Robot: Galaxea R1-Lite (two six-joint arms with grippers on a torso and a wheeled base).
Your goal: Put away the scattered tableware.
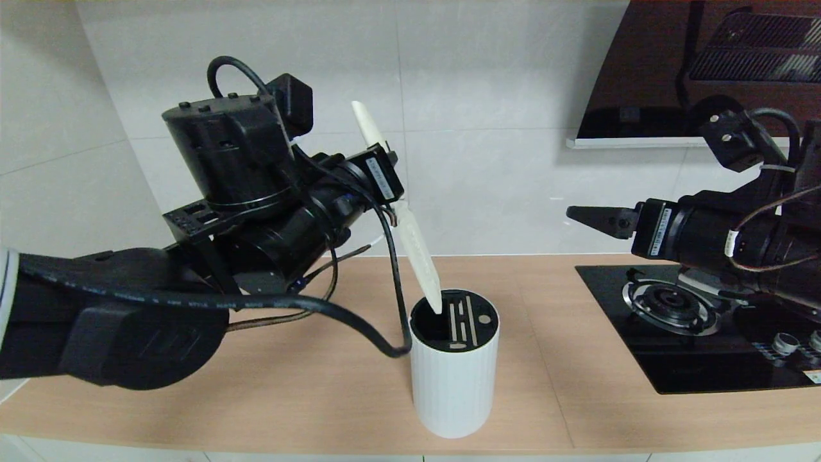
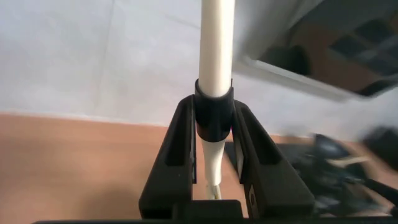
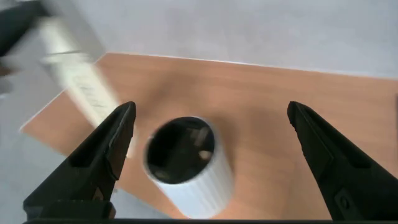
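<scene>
A white knife (image 1: 418, 253) is tilted over a white ribbed cylinder holder (image 1: 454, 378) that stands near the counter's front edge. The knife's blade tip points toward the large round opening of the holder's black slotted top. My left gripper (image 1: 385, 176) is shut on the knife at the junction of handle and blade, up and to the left of the holder; the left wrist view shows its fingers (image 2: 180, 137) clamped on the black collar. My right gripper (image 1: 593, 218) hangs open to the holder's right, well above the counter. Between its spread fingers (image 3: 118, 137) I see the holder (image 3: 186, 168) and the knife (image 3: 81, 74).
A black gas stove (image 1: 673, 301) with a burner and knobs is set into the wooden counter (image 1: 288, 391) at the right. A dark range hood (image 1: 705, 64) hangs on the tiled wall above it. The left arm's cable (image 1: 385, 343) droops beside the holder.
</scene>
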